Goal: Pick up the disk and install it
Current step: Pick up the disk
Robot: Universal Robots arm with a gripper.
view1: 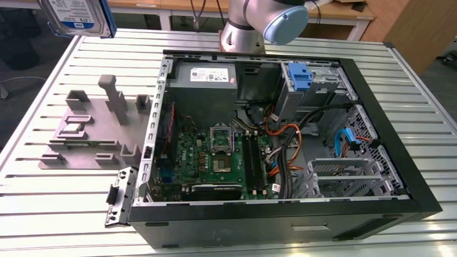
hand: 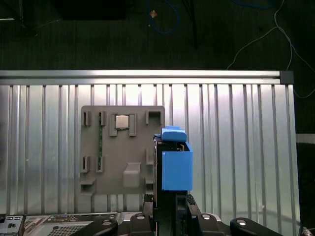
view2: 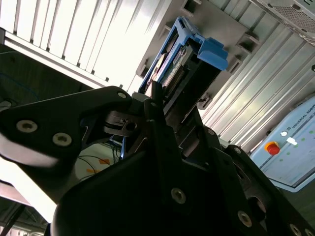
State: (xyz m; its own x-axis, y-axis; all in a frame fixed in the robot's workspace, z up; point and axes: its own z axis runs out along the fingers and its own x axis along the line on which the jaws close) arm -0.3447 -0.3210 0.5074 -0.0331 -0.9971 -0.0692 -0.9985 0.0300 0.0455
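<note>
The disk, a silver drive with a white-and-blue label in a blue carrier frame, hangs high above the table's far corner at the exterior view's left. In the first wrist view the disk stands edge-on above the slatted table, beside the grey fixture plate. My gripper is shut on its lower end, one finger on each flat side. The second wrist view shows the disk reaching out from the gripper, with its blue tab at the far end.
An open computer case lies at the exterior view's right, holding a motherboard, cables, a blue bracket and a grey drive cage. The fixture plate with upright posts lies to its left. The arm's base stands behind the case.
</note>
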